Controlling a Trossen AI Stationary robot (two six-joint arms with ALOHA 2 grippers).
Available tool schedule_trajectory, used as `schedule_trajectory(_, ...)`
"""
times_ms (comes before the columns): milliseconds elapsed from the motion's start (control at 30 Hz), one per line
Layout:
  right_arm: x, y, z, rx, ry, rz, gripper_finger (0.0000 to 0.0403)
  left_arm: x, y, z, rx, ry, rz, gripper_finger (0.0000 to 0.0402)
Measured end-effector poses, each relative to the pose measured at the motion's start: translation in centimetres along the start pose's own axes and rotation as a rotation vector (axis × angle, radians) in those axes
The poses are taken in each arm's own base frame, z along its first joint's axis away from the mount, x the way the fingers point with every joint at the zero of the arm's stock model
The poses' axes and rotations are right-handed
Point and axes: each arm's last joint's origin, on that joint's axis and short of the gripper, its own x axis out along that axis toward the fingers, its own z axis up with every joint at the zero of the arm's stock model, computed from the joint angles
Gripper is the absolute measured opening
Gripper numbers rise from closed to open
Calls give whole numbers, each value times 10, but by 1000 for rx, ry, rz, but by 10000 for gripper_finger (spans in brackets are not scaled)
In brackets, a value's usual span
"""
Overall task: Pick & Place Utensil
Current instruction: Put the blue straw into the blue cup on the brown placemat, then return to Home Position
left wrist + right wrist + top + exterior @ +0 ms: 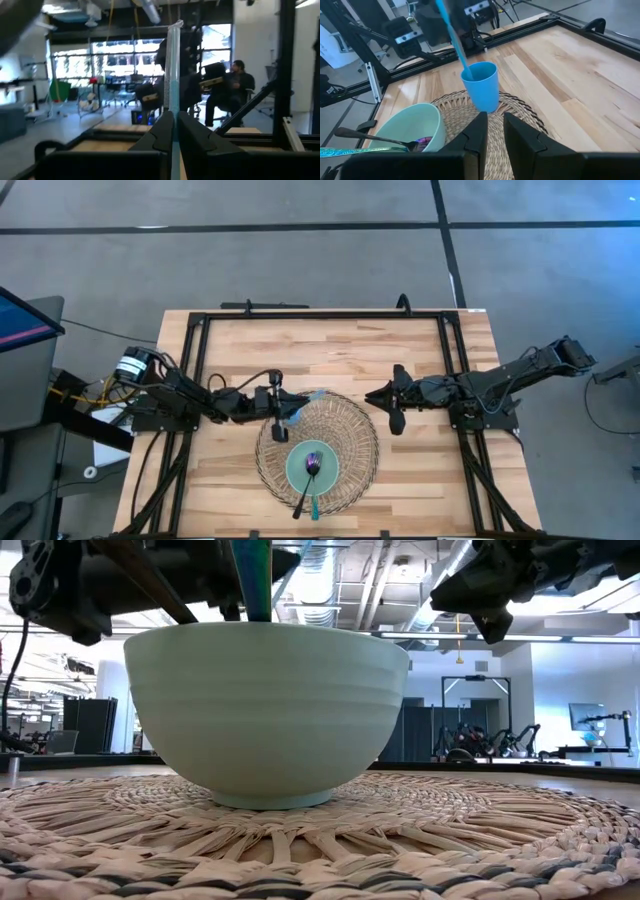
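Note:
A blue cup stands on the far part of a round woven mat. A thin teal utensil leans into the cup, with my left gripper shut on it above the cup, at the mat's far left. A pale green bowl sits mid-mat holding a dark-handled spoon and a teal-handled utensil. My right gripper hovers at the mat's far right, narrowly open with nothing between its fingers. My left gripper pinches the teal utensil's shaft between its two fingers, coming from the table's left. The shaft runs across the fingers and rises past them. The utensil stands tilted, its lower end inside the blue cup.
A black metal frame runs around the wooden table top. Bare wood lies beyond the mat toward the far and right edges. A seated person shows in the room behind the table.

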Motion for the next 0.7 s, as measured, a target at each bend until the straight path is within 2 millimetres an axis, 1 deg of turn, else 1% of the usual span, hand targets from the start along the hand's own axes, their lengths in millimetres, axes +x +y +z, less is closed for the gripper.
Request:
schedule_trajectory(267, 0, 0, 0, 0, 0, 0, 56, 0, 1, -13, -1, 64, 96, 41)
schedule_trajectory(400, 0, 0, 0, 0, 0, 0, 56, 0, 1, -13, -47, 61, 100, 56)
schedule_trajectory(700, 0, 0, 0, 0, 0, 0, 56, 0, 1, -13, -53, 61, 101, 94)
